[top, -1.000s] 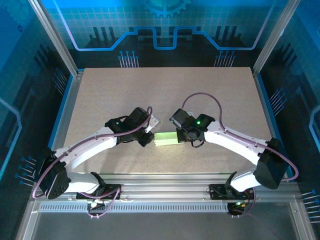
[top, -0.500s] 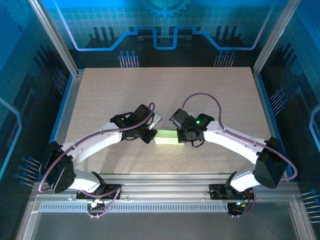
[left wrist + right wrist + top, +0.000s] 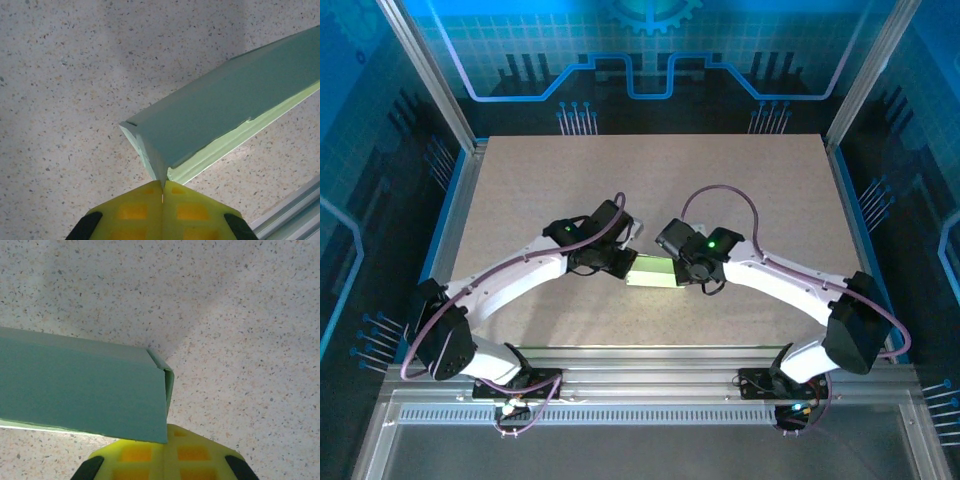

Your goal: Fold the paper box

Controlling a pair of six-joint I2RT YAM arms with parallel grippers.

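While the paper box [image 3: 655, 272] spans the gap near the middle of the table [image 3: 740, 180], long axis running arm to arm, we find the left gripper [image 3: 163, 190] and right gripper [image 3: 165, 442] each closed tight at one end, equally near; whether either nips card we cannot tell.
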